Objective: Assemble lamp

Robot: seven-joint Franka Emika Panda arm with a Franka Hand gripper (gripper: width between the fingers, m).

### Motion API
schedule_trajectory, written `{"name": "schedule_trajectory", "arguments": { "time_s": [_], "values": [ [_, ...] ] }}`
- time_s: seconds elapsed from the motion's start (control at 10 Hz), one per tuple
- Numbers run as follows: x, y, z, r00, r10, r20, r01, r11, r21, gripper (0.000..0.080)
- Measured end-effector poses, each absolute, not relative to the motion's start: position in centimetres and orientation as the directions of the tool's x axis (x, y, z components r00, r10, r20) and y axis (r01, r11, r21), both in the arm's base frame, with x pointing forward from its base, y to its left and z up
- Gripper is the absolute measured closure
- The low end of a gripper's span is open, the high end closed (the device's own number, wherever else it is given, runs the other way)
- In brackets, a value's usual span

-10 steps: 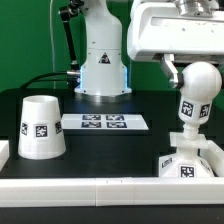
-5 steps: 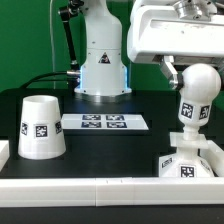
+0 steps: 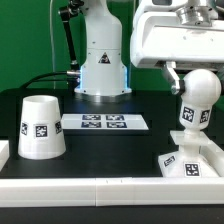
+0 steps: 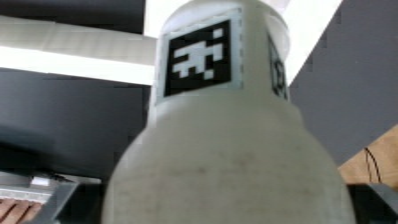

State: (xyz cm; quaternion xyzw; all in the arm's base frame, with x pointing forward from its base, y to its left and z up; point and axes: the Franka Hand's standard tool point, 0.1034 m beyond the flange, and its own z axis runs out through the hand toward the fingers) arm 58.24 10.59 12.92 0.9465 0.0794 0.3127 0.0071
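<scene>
Upright bulb post (image 3: 198,100) on base (image 3: 190,160), counter (image 3: 110,148) front, exterior view's right. Both shifted slightly since a second ago. The hand (image 3: 176,80) is closed on the post's ball top.

pedestal (image 3: 102,55): glossy white, black logo | cable (image 3: 68,40): black | wrist housing (image 3: 165,40): white

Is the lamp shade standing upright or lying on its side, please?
Upright: the shade rests on its wide rim, narrow end up.
</scene>
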Motion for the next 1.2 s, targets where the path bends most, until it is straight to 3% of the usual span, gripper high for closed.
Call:
{"name": "schedule_trajectory", "arguments": {
  "time_s": [0.7,0.9,1.2],
  "values": [
    [58.1,10.7,12.4,0.798,0.160,0.581,0.150,-0.986,0.065,0.0220],
    [58.0,10.7,12.2,0.801,0.160,0.577,0.151,-0.986,0.065,0.0114],
    [57.0,11.0,12.5,0.806,0.164,0.569,0.157,-0.986,0.060,0.0102]
  ]
}}
